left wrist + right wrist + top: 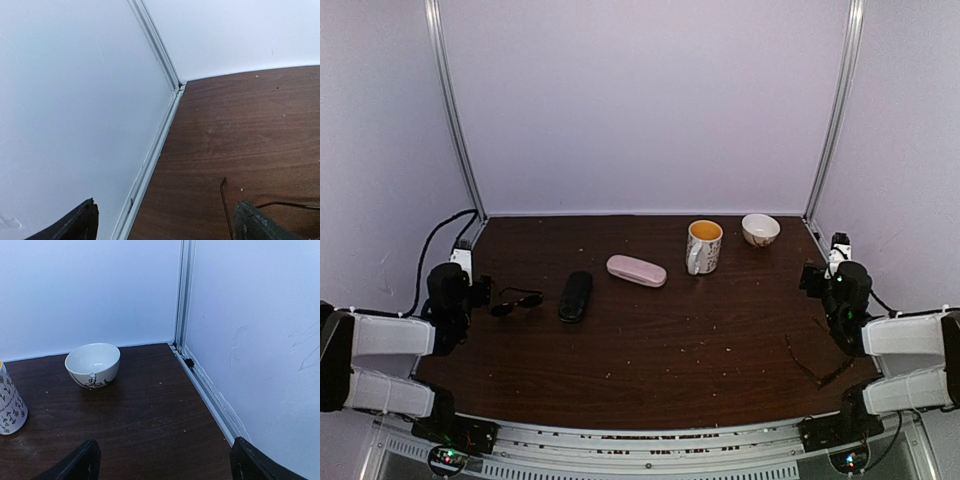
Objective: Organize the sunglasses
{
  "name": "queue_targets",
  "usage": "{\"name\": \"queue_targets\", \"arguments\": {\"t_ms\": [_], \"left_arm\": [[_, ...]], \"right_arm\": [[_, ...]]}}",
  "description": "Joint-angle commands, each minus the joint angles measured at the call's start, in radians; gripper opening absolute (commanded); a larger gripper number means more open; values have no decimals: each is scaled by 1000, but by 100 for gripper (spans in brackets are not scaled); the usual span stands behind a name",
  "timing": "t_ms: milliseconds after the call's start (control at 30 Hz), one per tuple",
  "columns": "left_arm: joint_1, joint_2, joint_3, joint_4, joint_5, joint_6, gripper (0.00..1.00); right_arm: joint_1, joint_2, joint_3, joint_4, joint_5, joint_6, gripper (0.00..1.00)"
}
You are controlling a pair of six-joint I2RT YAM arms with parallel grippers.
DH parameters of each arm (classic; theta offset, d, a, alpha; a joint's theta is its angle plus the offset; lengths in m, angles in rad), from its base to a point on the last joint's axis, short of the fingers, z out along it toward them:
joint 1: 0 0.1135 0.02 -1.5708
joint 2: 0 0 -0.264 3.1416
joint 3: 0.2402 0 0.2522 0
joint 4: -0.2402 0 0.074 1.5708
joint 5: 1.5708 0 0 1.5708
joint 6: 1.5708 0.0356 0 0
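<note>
Top cam: high on the near side, looks down on whole worktop (650,350). Left wrist: low, close, faces far-left corner (180,87). Right wrist: low, faces far-right corner (175,344); shares bowl (93,365) and mug (10,400) with top.

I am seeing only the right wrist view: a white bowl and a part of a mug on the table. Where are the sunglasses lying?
Observer: The top view shows a black pair of sunglasses at the left side of the table, right beside the open left gripper.
Operator: Is there also a pair on my side?
Observer: Yes, a thin dark-framed pair lies at the near right, behind what your camera shows.
Operator: And what lies in the middle?
Observer: A black case and a pink case lie between the black pair and the mug.
</note>
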Motion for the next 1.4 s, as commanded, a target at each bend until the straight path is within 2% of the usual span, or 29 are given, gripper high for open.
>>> {"name": "queue_targets", "arguments": {"t_ms": [0,167,233,300,333,433,1367], "left_arm": [[57,99,17,293,169,49,98],[159,229,10,458,279,-24,98],[206,271,-5,528,344,-54,97],[214,251,14,432,384,-59,98],[213,265,55,418,408,-40,97],[235,262,72,385,439,-58,98],[236,261,65,395,442,-58,98]], "right_arm": [[-27,70,34,178,-48,-55,91],[-63,237,-24,467,-94,-55,93],[-70,208,-6,379,-133,-48,94],[-81,230,-3,412,-158,-51,96],[-83,223,1,391,-161,-47,99],[-83,227,-1,400,-163,-49,100],[-87,224,4,389,-171,-50,100]]}}
